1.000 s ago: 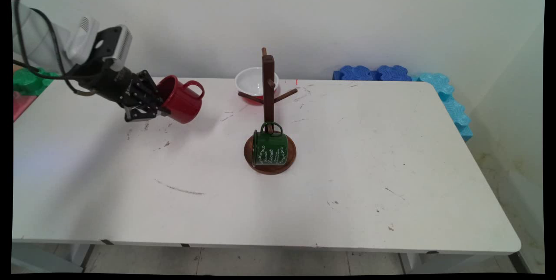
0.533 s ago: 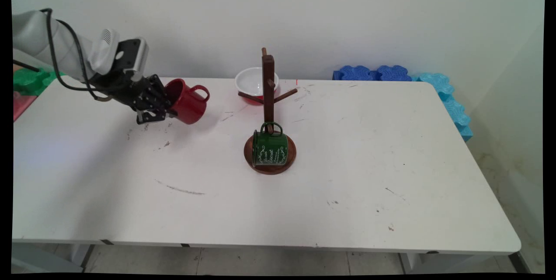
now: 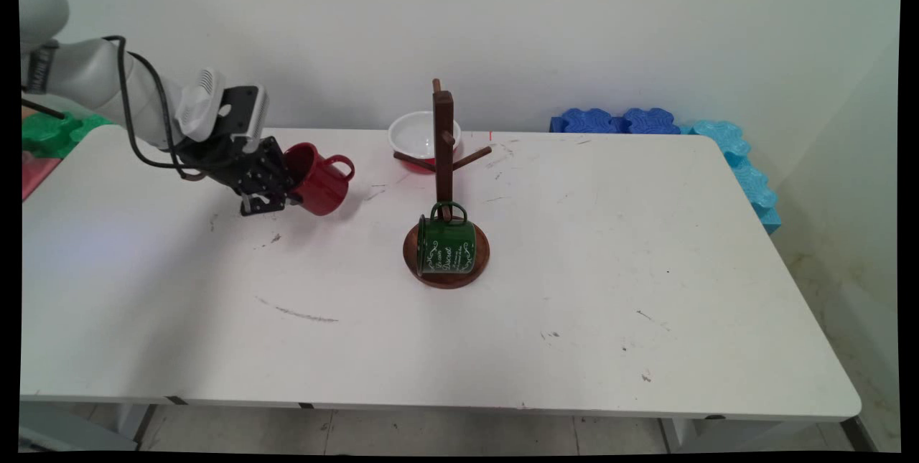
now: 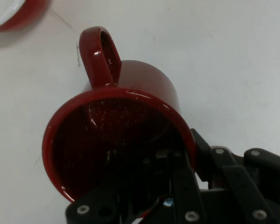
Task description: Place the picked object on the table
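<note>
Gripping the red mug [image 3: 321, 178] by its rim, my pincer [image 3: 281, 194] is closed on the wall, one finger inside, holding it tilted above the tabletop [image 3: 574, 291]. It looks rigid, glossy, probably slippery. Farther right stands the mug tree [image 3: 444, 161] with a green mug [image 3: 445, 246]; the bowl [image 3: 413, 136] sits behind.

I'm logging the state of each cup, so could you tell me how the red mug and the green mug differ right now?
The red mug is plain and glossy; the green mug carries pale lettering. The red mug is held tilted in the gripper, one finger inside its rim, mouth toward the arm, while the green mug hangs by its handle on the wooden mug tree, low against its base. Both have loop handles and look similar in size.
</note>
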Robot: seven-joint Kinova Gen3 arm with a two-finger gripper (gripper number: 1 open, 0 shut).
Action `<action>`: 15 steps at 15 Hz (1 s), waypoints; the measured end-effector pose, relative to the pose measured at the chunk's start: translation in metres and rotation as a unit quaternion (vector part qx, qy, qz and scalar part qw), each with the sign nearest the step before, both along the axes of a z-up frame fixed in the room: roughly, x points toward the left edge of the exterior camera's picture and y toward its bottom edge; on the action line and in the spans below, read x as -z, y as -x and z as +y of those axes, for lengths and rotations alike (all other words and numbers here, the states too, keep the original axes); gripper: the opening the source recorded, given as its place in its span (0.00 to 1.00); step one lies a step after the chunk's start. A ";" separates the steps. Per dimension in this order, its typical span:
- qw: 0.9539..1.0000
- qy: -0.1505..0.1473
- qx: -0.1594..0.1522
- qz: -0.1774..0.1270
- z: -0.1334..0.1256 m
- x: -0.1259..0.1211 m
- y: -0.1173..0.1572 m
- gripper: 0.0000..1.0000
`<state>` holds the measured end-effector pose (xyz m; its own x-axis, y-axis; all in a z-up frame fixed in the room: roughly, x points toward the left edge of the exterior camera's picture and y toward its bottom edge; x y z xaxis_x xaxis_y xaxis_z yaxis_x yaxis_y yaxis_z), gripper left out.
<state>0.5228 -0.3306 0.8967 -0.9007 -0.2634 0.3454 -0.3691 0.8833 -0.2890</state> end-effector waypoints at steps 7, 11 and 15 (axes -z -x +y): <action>1.000 -0.011 0.004 -0.011 -0.006 0.014 0.007 0.00; 1.000 -0.015 0.006 -0.015 -0.008 0.020 0.008 0.00; 1.000 -0.018 0.007 -0.018 -0.010 0.025 0.009 0.00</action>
